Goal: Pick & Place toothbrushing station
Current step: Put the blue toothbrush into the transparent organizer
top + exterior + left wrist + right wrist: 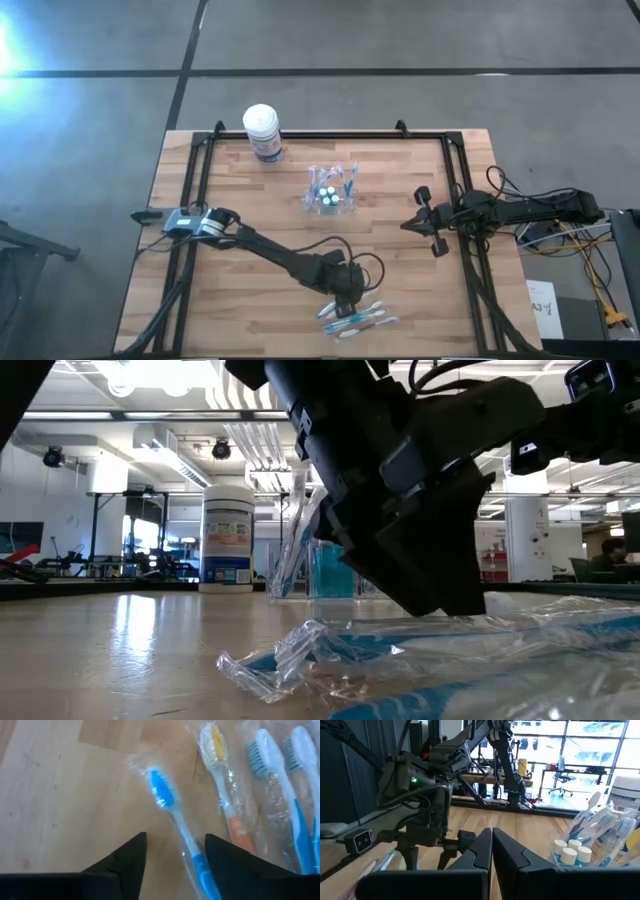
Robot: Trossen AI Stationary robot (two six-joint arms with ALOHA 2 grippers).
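Note:
Several wrapped toothbrushes (362,320) lie flat on the table near its front edge. My left gripper (345,303) slants down over them, open. A blue-headed toothbrush (162,790) lies in its clear wrapper, and its handle runs between the two fingers (131,857) with a gap on each side. A clear cup (332,192) at the table's middle holds more toothbrushes and white-capped tubes (570,852). My right gripper (420,223) waits shut at the table's right side, level, holding nothing.
A white-lidded canister (262,130) with a blue label stands at the far edge, left of the cup. An orange-handled toothbrush (222,775) and two blue-and-white ones (272,780) lie close beside the blue one. Bare wood (250,190) spreads to the left of the cup.

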